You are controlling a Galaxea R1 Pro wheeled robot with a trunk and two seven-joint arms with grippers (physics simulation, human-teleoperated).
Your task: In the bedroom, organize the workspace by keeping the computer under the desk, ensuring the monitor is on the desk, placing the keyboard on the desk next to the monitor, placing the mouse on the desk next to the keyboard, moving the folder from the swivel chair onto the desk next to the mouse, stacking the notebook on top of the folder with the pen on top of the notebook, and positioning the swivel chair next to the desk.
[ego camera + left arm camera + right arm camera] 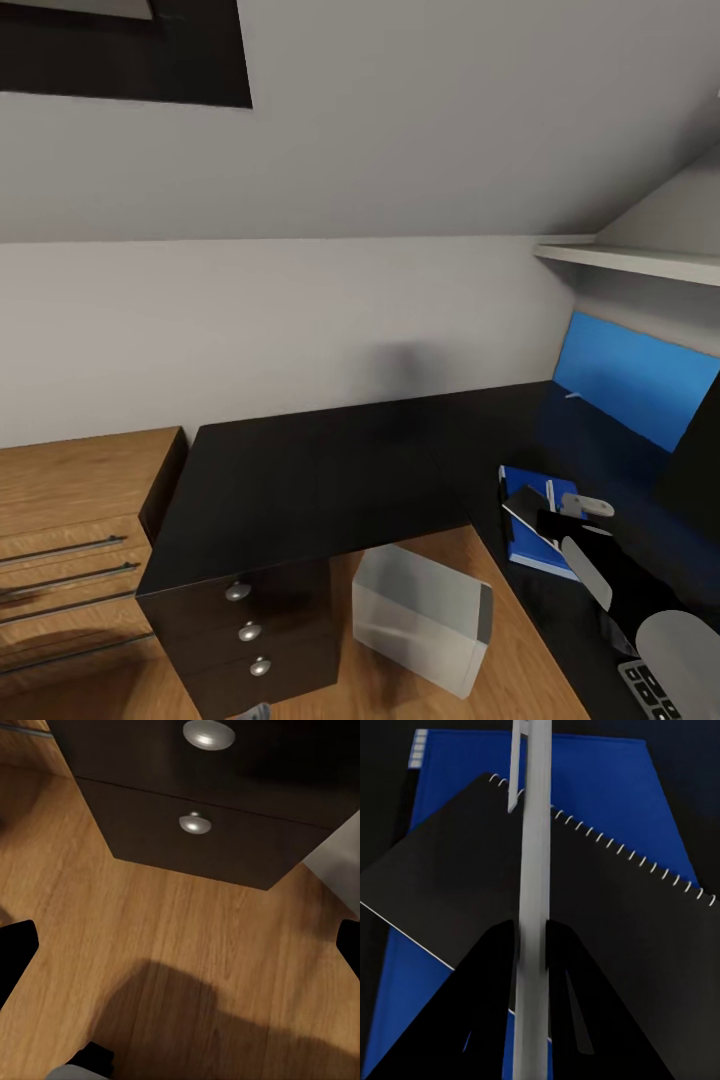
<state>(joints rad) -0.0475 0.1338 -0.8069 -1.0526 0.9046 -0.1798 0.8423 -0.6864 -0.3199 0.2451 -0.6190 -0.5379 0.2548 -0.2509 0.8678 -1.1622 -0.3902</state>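
The blue folder [522, 545] lies on the black desk [320, 470] near its right wing. The notebook [607, 915], spiral-bound and dark in the right wrist view, lies askew across the folder [607, 787]. My right gripper [531, 934] is shut on the slim white pen [536, 847], held lengthwise over the notebook; I cannot tell whether the pen touches it. In the head view the right gripper [548, 520] hovers at the folder with the pen [550, 493]. The computer [420, 620] stands on the floor under the desk. My left gripper [180, 949] is open, low over the floor.
The dark drawer unit [250, 620] stands beside the computer, close ahead of the left gripper. A light-wood cabinet [70, 520] is at the left. A keyboard corner [650, 690] and the monitor's black edge [700, 450] show at the right, below a blue wall panel [630, 380] and a shelf [640, 262].
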